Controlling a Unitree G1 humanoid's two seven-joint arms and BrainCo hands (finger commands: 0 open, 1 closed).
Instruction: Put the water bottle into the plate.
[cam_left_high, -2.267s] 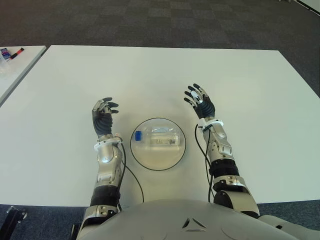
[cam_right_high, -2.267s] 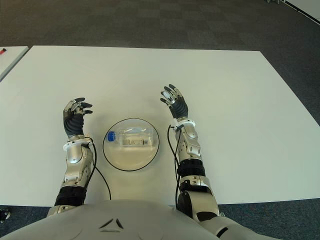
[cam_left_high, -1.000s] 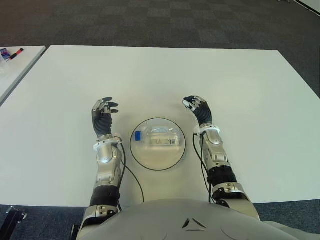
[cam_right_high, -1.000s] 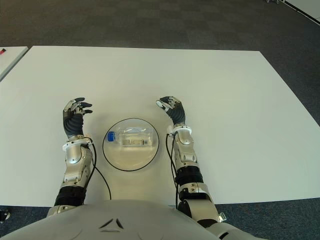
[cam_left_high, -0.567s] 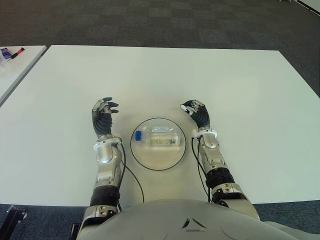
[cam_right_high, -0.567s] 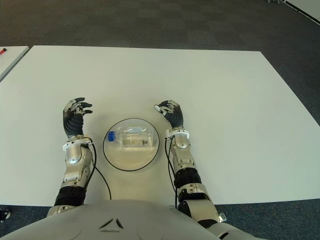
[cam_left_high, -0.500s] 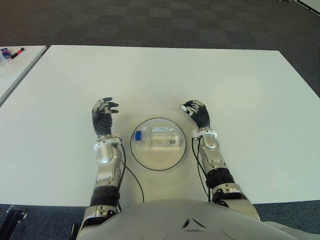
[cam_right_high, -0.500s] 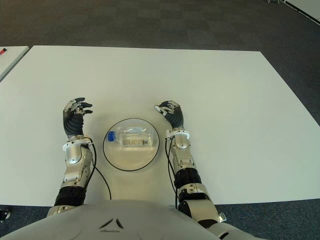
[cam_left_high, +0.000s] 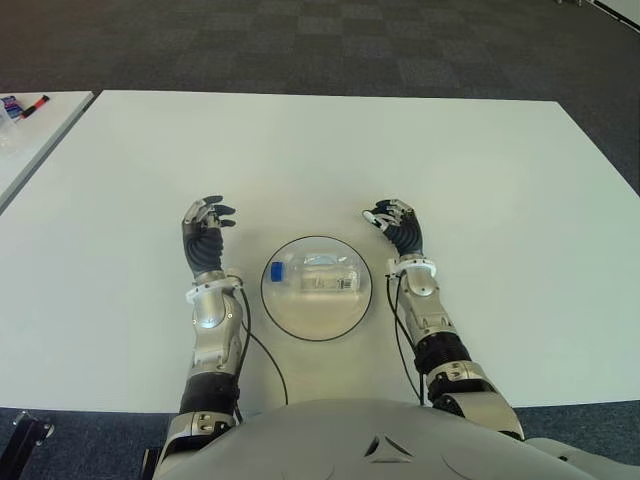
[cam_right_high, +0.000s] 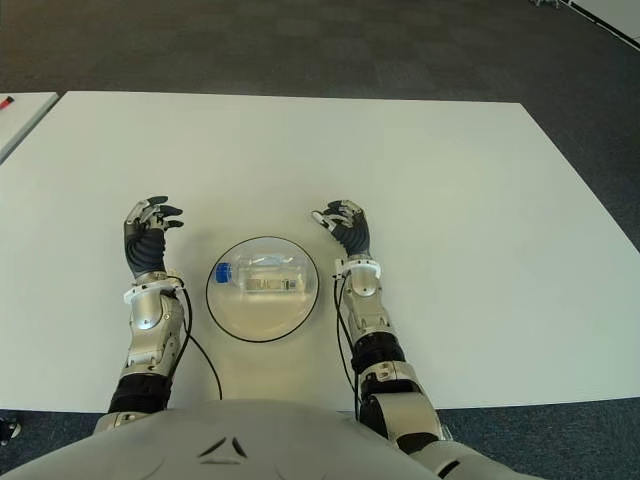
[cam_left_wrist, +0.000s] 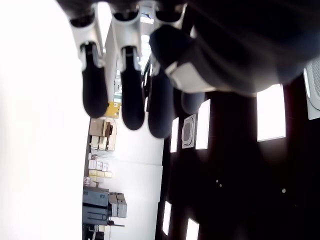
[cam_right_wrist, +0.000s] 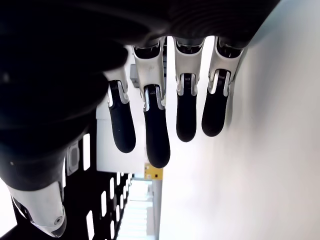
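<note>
A clear water bottle (cam_left_high: 315, 277) with a blue cap lies on its side inside the round, dark-rimmed plate (cam_left_high: 286, 314), cap toward the robot's left, on the white worktop (cam_left_high: 330, 160) close to the robot's body. Neither hand touches the bottle or the plate. The left hand (cam_left_high: 204, 232) is raised just to the left of the plate, its dark fingers (cam_left_wrist: 127, 95) loosely bent and holding nothing; its wrist view shows only those fingers against the worktop and the room beyond. The right hand (cam_left_high: 397, 225) is raised just to the right of the plate and slightly beyond it, its fingers (cam_right_wrist: 153, 123) relaxed, apart from one another and empty. A second white table (cam_left_high: 30, 130) stands at the far left, with small items at its far end that are too small to make out.
</note>
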